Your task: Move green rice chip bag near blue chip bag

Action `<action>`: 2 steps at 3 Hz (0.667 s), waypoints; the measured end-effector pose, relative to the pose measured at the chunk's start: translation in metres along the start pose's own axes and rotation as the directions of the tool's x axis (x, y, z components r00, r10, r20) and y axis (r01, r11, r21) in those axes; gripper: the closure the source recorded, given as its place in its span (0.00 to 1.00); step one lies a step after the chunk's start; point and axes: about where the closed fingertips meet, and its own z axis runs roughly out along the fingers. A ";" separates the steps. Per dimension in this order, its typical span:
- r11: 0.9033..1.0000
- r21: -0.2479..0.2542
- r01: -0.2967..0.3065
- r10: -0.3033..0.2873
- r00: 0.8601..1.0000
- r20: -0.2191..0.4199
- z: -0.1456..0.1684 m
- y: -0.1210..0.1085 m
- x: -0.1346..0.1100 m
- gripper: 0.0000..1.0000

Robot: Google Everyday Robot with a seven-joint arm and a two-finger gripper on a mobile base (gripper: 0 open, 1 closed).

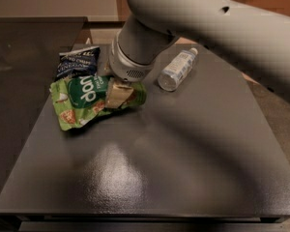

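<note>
1. The gripper is low over the table, jaws clamped on the right end of the green rice chip bag.
2. The green pouch lies crumpled, its left edge near the table's 9 o'clock edge.
3. The blue chip bag lies just beside it at 12 o'clock.
4. A clear bottle lies at 2 o'clock from the gripper.
5. There's wide open tabletop from 3 to 6 o'clock.

Crumpled green rice chip bag, pinched by the claw, lies beside the blue chip bag.

Open table front and right; far-left, end effector tight on green rice chip bag (bottle beside).
</note>
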 end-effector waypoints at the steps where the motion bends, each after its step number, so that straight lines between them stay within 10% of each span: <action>1: 0.998 -0.018 0.053 -0.052 0.998 0.042 0.020 -0.014 -0.012 0.58; 2: 0.998 -0.019 0.053 -0.053 0.998 0.041 0.020 -0.013 -0.012 0.36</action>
